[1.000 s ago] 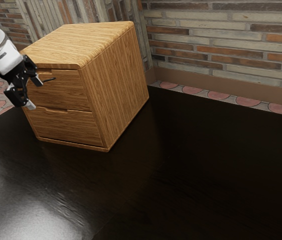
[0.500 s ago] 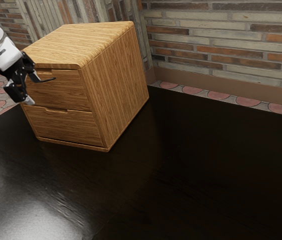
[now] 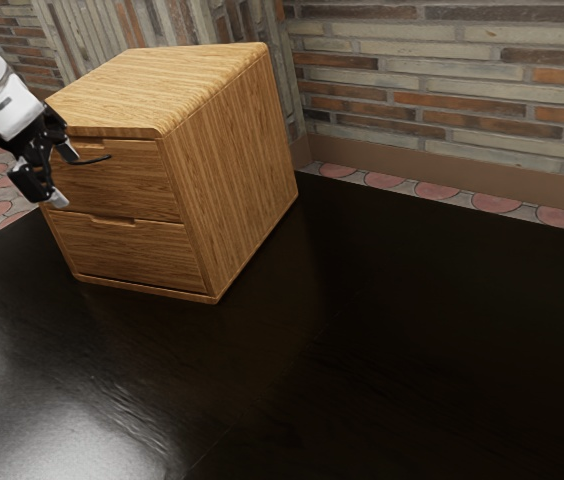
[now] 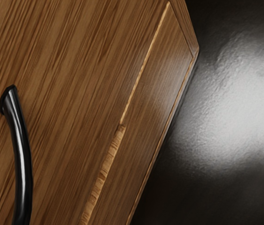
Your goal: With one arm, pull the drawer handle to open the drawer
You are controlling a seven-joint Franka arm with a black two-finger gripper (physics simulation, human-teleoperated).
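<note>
- Step in hand: approach and alignment to the handle (image 3: 95,158). The pull is judged not yet begun.
- The top drawer (image 3: 127,185) sits in the upper half of the cabinet (image 3: 222,170) front. It looks flush with that front, so it is judged shut. The lower drawer (image 3: 137,250) is directly beneath it.
- The cabinet stands on the dark bench (image 3: 382,350).
- The handle is a black bar mounted near the top edge of the cabinet front.
- The end effector (image 3: 62,178) is held just off the cabinet front, at the front's edge on the exterior view's left. The jaws stand apart and nothing is clasped.
- The upper jaw is close beside the handle's end; whether they touch cannot be told.
- In the wrist view the handle (image 4: 22,159) lies well off centre against the cabinet front, so the hand is judged not yet lined up.
- Next move calls for:
  - a shift along the cabinet front until the bar lies between the jaws;
  - closure across the bar;
  - a straight pull away from the cabinet front.
</note>
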